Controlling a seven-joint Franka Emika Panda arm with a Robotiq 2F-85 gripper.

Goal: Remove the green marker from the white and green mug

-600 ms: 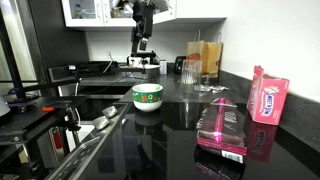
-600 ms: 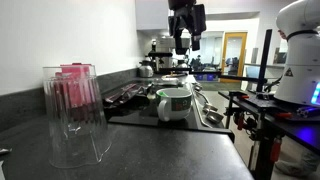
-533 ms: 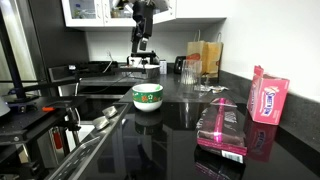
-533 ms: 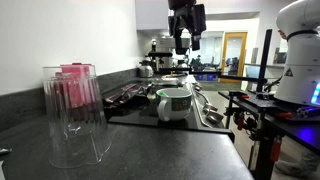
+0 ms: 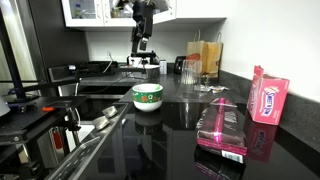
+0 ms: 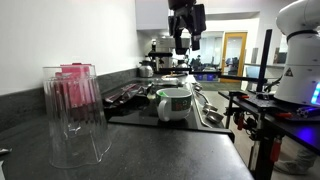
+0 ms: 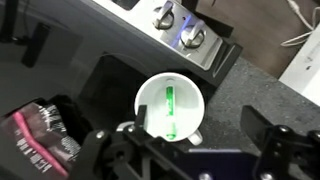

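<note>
High above the short white green-rimmed mug [image 5: 147, 97], the empty, wide-open gripper [image 5: 141, 45] is hovering, needing a centred descent astride the slim green marker [image 7: 171, 110].

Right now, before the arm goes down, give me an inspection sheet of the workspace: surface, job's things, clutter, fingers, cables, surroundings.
Surface: dark counter, glossy and reflective.
Job's things: white and green mug upright on the counter; green marker inside it, seen in the wrist view.
Clutter: pink box, pink packet and clear glass jar showing pink through it; all apart from the mug.
Gripper: gripper high above the mug, fingers spread open, holding nothing.
Cables: nothing seen near the mug.
Surroundings: stove knobs beside the mug; wall cabinets above.
</note>
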